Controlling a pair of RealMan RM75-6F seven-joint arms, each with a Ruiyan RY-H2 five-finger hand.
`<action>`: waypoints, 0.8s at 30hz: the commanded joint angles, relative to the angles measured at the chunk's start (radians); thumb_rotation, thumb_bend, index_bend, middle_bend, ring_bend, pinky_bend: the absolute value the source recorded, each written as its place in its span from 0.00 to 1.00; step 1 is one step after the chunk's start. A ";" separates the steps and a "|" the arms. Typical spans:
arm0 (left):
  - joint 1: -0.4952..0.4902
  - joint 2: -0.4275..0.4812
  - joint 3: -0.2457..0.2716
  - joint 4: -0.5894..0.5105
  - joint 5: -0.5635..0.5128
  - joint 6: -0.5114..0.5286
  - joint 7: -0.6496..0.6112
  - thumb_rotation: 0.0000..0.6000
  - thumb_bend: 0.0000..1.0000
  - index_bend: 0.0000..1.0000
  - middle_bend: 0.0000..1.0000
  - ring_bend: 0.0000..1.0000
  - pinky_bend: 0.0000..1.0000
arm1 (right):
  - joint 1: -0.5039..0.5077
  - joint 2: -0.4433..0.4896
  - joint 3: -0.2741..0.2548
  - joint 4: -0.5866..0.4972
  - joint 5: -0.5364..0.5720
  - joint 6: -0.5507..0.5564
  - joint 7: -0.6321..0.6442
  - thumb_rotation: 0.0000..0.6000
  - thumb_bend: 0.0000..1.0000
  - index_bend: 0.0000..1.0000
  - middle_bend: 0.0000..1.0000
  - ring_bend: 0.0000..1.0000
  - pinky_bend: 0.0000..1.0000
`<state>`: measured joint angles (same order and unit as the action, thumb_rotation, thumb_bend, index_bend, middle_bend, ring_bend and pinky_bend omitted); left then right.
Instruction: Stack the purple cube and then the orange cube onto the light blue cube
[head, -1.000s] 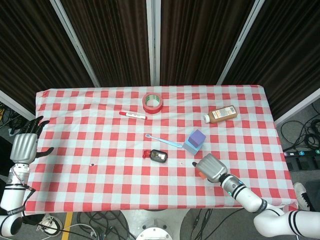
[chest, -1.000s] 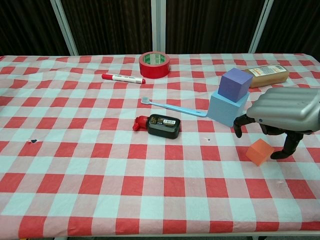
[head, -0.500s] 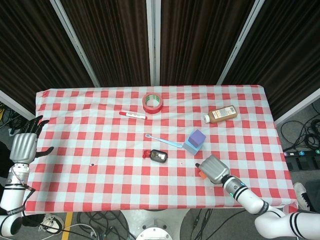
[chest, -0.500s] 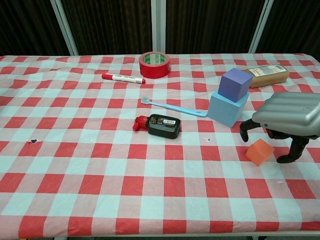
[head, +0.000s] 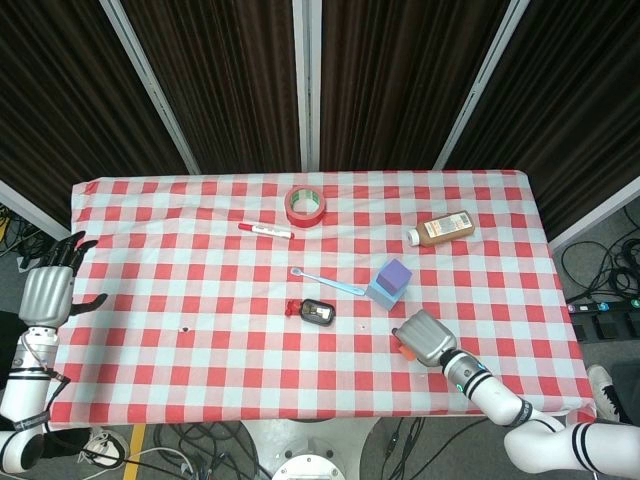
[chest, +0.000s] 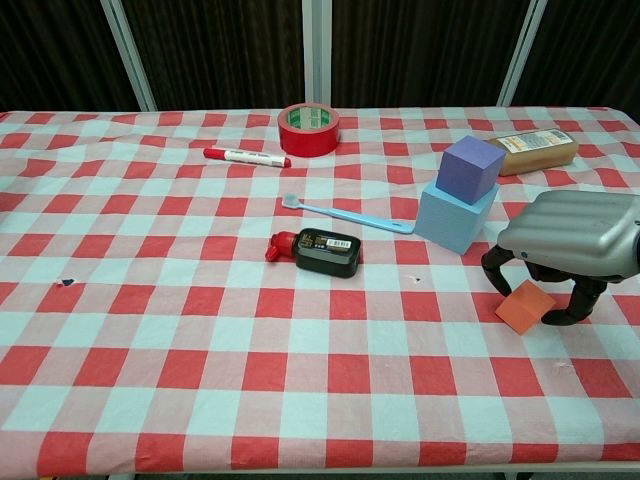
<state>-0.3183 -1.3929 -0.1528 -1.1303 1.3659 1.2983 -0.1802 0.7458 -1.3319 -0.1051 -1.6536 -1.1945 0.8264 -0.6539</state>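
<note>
The purple cube (chest: 470, 170) (head: 397, 272) sits on top of the light blue cube (chest: 450, 220) (head: 379, 293), right of the table's middle. Just in front of them the orange cube (chest: 526, 308) (head: 404, 349) rests on the checked cloth. My right hand (chest: 578, 235) (head: 426, 337) hangs low over it, palm down. A finger touches the cube's left side and the thumb its right, so the hand pinches it. My left hand (head: 48, 288) is raised off the table's left edge, fingers spread and holding nothing.
A black bottle with a red cap (chest: 318, 251) and a blue toothbrush (chest: 345, 214) lie left of the stack. Further back are a red tape roll (chest: 309, 127), a red marker (chest: 245, 157) and a brown bottle (chest: 532, 151). The table's front edge (chest: 300, 466) is close by.
My right hand has sunk lower over the orange cube, and its thumb and finger have closed in on the cube's sides. The left hand has not moved.
</note>
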 joint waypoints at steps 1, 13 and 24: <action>0.001 0.000 0.001 0.001 0.000 0.000 0.000 1.00 0.21 0.23 0.20 0.13 0.24 | 0.000 -0.008 0.005 0.012 -0.002 -0.003 0.009 1.00 0.15 0.51 1.00 1.00 1.00; 0.001 0.000 -0.003 0.003 -0.002 0.003 -0.009 1.00 0.21 0.23 0.20 0.13 0.24 | 0.010 0.061 0.058 -0.084 -0.070 0.052 0.041 1.00 0.17 0.58 1.00 1.00 1.00; -0.001 -0.004 0.000 0.008 -0.001 -0.004 -0.007 1.00 0.21 0.23 0.20 0.13 0.24 | 0.169 0.324 0.259 -0.318 0.127 -0.032 0.025 1.00 0.16 0.58 1.00 1.00 1.00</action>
<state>-0.3189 -1.3967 -0.1532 -1.1217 1.3644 1.2942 -0.1875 0.8445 -1.0690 0.0944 -1.9412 -1.1710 0.8598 -0.6358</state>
